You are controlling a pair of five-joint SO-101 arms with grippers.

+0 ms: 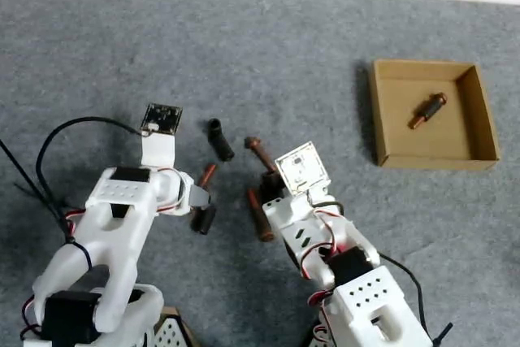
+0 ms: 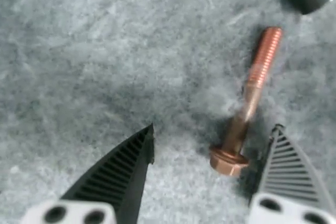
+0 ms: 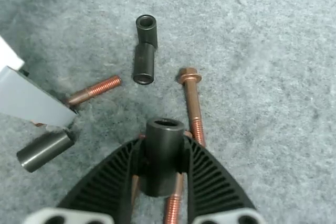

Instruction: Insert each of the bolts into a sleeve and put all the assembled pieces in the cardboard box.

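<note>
The left gripper [image 2: 214, 127] is spread wide around a shiny copper bolt [image 2: 247, 103] on fuzzy grey carpet [image 2: 79, 51]. The right gripper [image 3: 164, 142] squeezes a smooth black tube-shaped sleeve [image 3: 163, 158]. The square cardboard box [image 1: 390, 157] sits in the high view's upper right.

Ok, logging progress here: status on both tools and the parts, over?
Left tool open, straddling a bolt. Right tool shut on a sleeve, loose bolts lying beneath. One assembled piece in the cardboard box.

Grey carpet [image 1: 244, 54], bolts [image 1: 262, 217], sleeves [image 1: 219, 139], cardboard box [image 1: 378, 111]
</note>
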